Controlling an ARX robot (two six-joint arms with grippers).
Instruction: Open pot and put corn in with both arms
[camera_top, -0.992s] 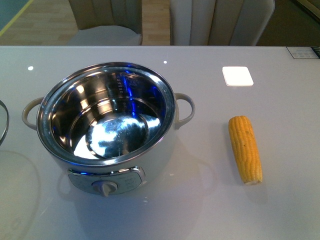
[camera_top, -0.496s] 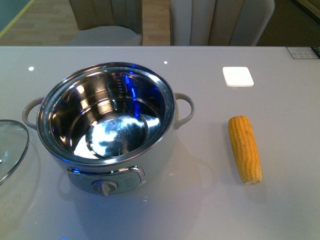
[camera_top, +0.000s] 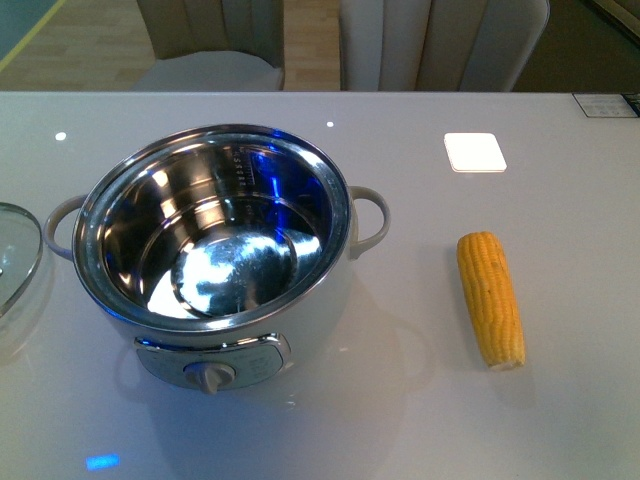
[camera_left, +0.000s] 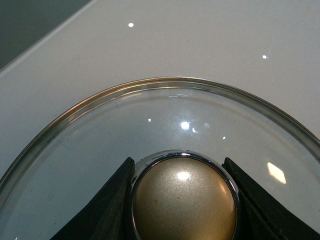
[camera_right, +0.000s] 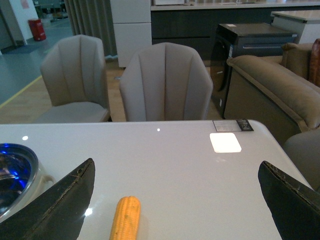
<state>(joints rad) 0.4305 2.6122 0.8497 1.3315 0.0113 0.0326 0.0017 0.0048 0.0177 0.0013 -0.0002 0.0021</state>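
Your pot (camera_top: 215, 250) stands uncovered and empty on the table (camera_top: 560, 420). The corn (camera_top: 490, 298) lies well apart to its right, untouched. Your right gripper (camera_right: 176, 170) is spread wide, holding nothing. Your left gripper (camera_left: 179, 170) clamps the knob (camera_left: 183, 207) of the lid (camera_left: 100, 135), left of the pot.

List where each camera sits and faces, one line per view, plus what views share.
Front: on the body, looking down at the table: open pot, corn, lid edge; no arm shows.
Left wrist: above the lid, looking down; left fingers flank its knob.
Right wrist: low over the table, facing the chairs; spread right fingers frame the corn.
Shared: front and right wrist both show corn and pot; front and left wrist, the lid.
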